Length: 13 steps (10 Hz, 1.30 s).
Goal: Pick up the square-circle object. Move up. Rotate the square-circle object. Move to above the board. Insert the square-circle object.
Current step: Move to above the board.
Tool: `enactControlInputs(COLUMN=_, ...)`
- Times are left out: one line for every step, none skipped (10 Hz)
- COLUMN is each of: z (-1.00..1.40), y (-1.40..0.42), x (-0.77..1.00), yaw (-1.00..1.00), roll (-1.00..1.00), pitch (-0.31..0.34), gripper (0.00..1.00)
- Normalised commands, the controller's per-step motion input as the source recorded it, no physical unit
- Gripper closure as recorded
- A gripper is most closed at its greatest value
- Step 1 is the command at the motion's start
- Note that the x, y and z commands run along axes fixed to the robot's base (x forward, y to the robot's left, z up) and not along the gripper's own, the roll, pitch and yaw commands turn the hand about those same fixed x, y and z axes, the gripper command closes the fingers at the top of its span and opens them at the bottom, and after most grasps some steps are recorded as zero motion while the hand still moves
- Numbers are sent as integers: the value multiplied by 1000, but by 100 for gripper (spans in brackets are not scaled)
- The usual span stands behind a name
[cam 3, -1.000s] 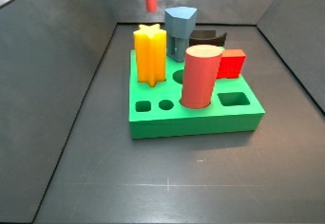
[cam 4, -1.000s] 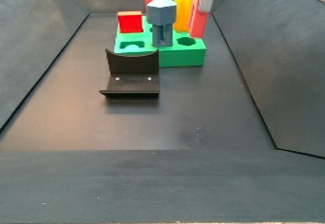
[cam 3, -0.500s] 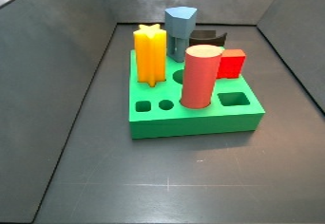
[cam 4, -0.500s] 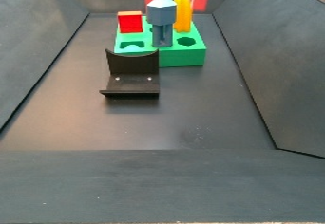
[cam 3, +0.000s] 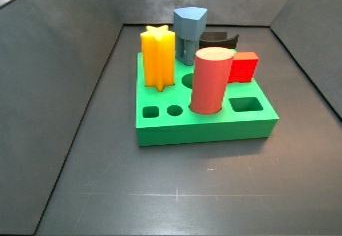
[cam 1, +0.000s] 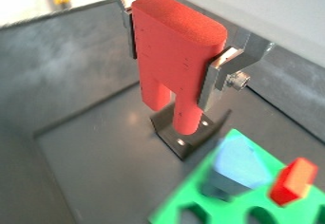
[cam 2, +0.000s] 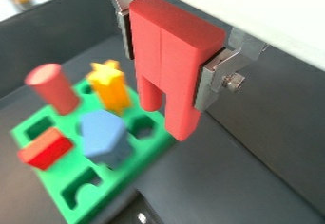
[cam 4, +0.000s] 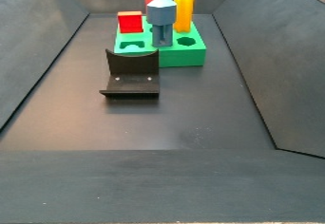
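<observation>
Block lifted high; turning, carrying over and inserting are left.

My gripper [cam 1: 178, 62] is clamped on the square-circle object [cam 1: 176, 57], its silver fingers [cam 2: 219, 74] pressing the red block's narrow ends, prongs pointing down, in both wrist views. Neither side view shows the gripper, and only a sliver of the block shows at the top edge of one, so I judge I am up above their frames: pick-up and lift look done. The board [cam 3: 203, 120] sits on the floor, well below me, with the yellow star [cam 3: 158, 57], the blue piece [cam 3: 191, 25], the red cylinder [cam 3: 210, 80] and the red cube [cam 3: 242, 67] standing in it. Its small round and square holes [cam 3: 162, 111] are open. The fixture [cam 4: 131, 73] stands just beside the board. I cannot tell whether the rotation is finished; moving above the holes and inserting remain.
</observation>
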Motion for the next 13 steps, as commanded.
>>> enactControlInputs(z=152, y=-1000, x=109, yaw=1000, roll=29, pitch=112, gripper=100)
enactControlInputs(z=157, y=-1000, x=114, yaw=1000, roll=19, pitch=118, gripper=100)
enactControlInputs(z=156, y=-1000, x=121, yaw=1000, roll=16, pitch=122, gripper=100)
enactControlInputs(z=158, y=-1000, x=133, yaw=1000, roll=14, pitch=128, gripper=100)
enactControlInputs(z=160, y=-1000, x=153, yaw=1000, roll=11, pitch=138, gripper=100)
enactControlInputs(z=164, y=-1000, x=169, yaw=1000, roll=10, pitch=145, gripper=100)
enactControlInputs(z=161, y=-1000, x=193, yaw=1000, roll=10, pitch=152, gripper=100)
enactControlInputs(z=140, y=-885, x=222, yaw=1000, roll=13, pitch=164, gripper=100)
enactControlInputs(z=117, y=-714, x=204, yaw=1000, roll=14, pitch=168, gripper=100)
enactControlInputs(z=66, y=-394, x=153, yaw=1000, roll=24, pitch=181, gripper=100)
enactControlInputs(z=26, y=-144, x=108, yaw=1000, roll=27, pitch=193, gripper=100)
enactControlInputs(z=19, y=-63, x=82, yaw=1000, roll=24, pitch=199, gripper=100)
enactControlInputs(z=20, y=-46, x=62, yaw=1000, roll=29, pitch=208, gripper=100)
